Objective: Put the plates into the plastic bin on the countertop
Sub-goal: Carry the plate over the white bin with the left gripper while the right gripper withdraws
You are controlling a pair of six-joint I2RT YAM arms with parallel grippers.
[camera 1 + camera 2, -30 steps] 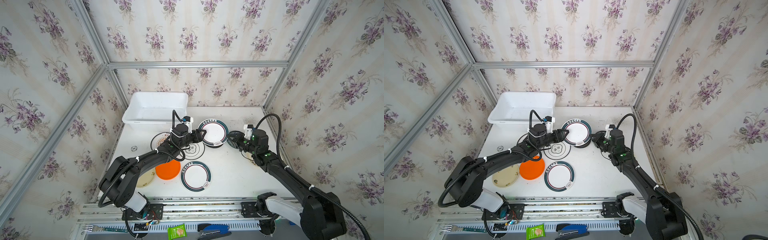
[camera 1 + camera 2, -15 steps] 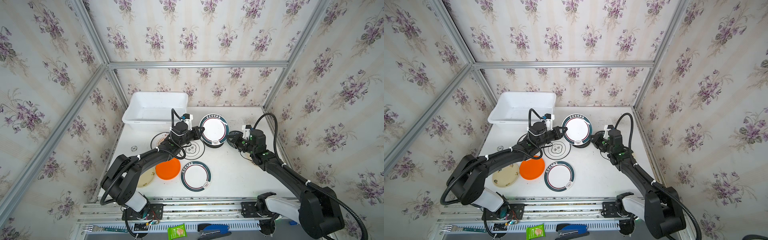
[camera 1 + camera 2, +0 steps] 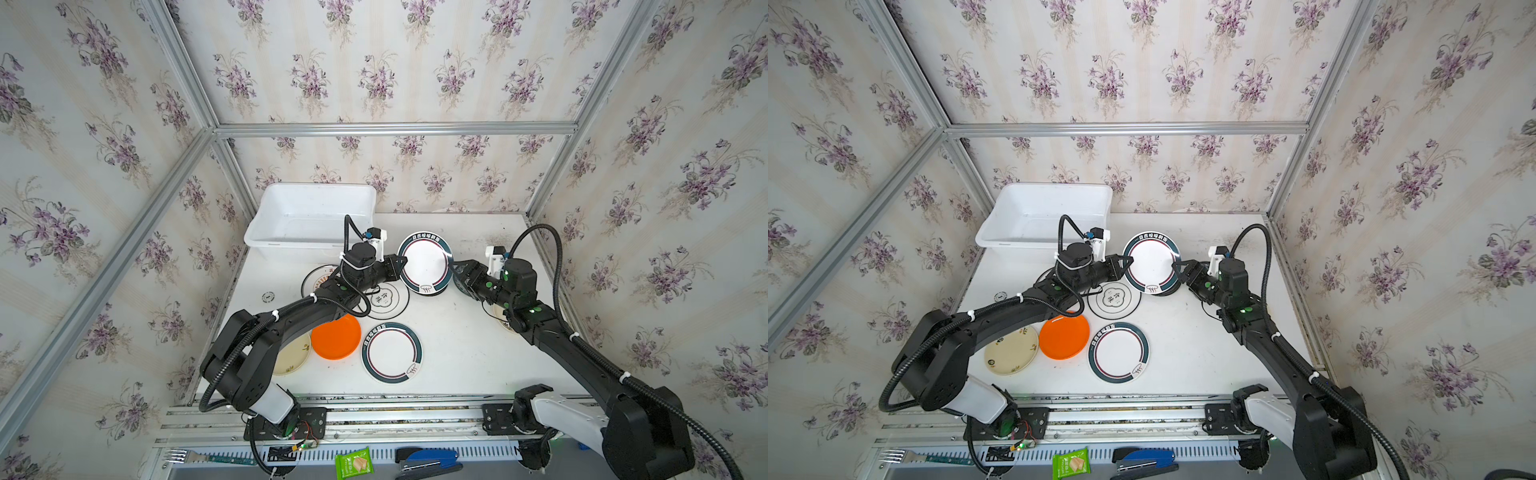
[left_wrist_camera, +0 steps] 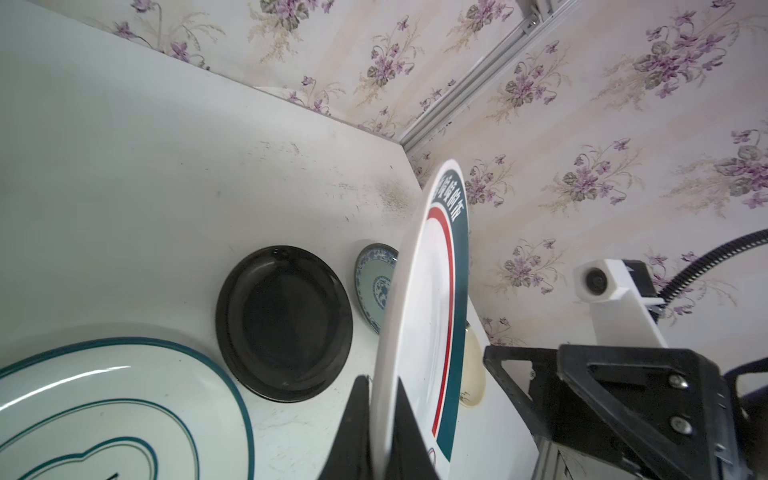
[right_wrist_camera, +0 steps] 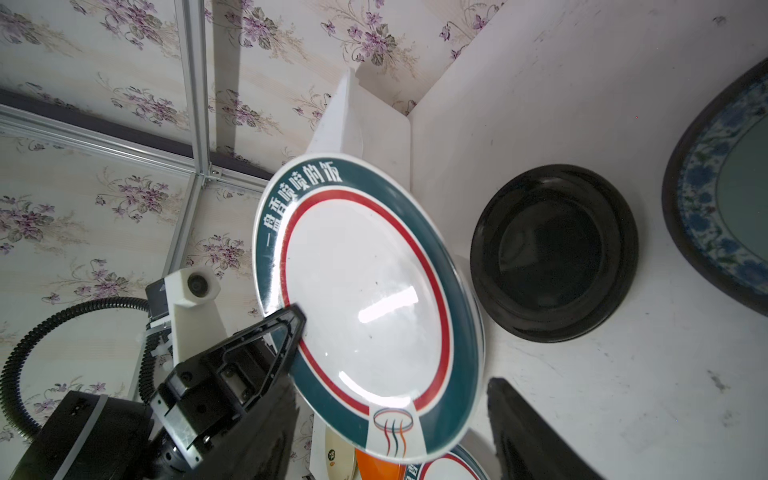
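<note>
Scuffed white countertop point(image 3: 457, 353), mid-frame: your left gripper point(image 4: 380, 382) is clamped on the glossy round teal-banded plate point(image 3: 424, 264), tilted up on edge. Your right gripper point(image 3: 1180, 268) has its jaws apart beside the rim.

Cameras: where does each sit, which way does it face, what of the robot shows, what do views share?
Top views: stereo head high over the front edge, looking down on the countertop; both arms, left gripper and right gripper flanking the raised teal-banded plate.
Left wrist: on the left arm, sighting along that plate edge-on; own jaws pinch its rim.
Right wrist: on the right arm, facing the plate's front; own jaws open at its rim.
Shared: both wrist views show the black plate.
</note>
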